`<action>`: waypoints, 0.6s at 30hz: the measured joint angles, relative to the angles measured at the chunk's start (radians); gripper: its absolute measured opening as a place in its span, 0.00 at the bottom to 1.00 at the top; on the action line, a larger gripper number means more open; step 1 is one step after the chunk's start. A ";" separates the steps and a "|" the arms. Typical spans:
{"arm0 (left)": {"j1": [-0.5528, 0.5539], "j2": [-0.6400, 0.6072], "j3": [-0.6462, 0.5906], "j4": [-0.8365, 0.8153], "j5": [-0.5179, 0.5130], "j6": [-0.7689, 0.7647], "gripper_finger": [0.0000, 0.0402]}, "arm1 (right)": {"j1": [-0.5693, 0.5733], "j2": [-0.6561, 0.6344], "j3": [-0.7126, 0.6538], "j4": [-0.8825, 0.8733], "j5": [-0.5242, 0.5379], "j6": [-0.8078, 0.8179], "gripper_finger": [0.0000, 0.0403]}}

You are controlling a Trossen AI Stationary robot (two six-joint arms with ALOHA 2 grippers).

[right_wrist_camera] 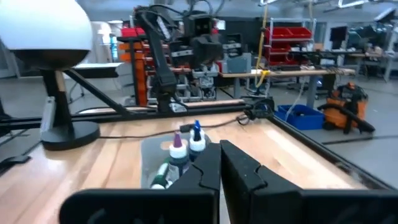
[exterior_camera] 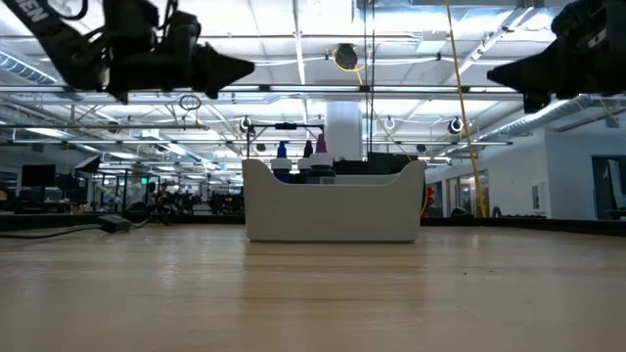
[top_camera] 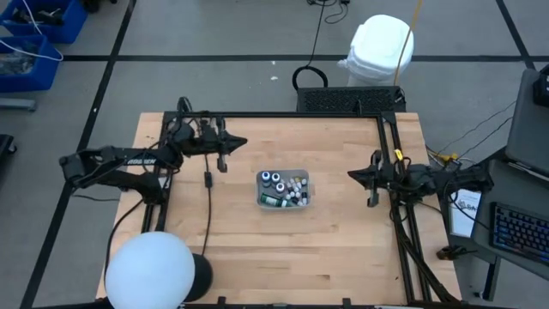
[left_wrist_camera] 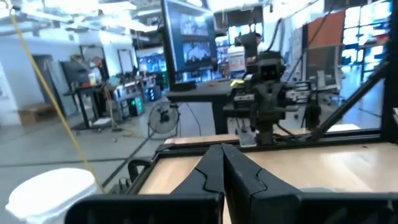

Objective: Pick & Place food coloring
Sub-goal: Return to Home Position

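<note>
High view, left gripper: held level above the wooden table, arm bent at the elbow, fingertips aimed across at the right gripper. Pinched fully together in the left wrist view, with nothing between the fingers. Same for the right one: level, raised, fingers closed tip to tip, carrying nothing. Both well above the tabletop in the low view, pointing at each other.

White lettering along the left arm, too small to read from above; only "EN" legible at the low view's edge. No readable print on the bottles.

Food coloring bottles packed inside the gray bin, between the two grippers, ahead of each set of fingertips, lower than either and well apart from both. Tiny, mostly white-capped; a few dark with blue- or green-ringed tops. From the right wrist view, upright with pointed purple and blue caps, plus a green one sitting lower.
</note>
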 joint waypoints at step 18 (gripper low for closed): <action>0.181 0.002 -0.334 0.353 0.128 0.007 0.01 | -0.136 0.006 -0.125 0.089 -0.057 0.070 0.00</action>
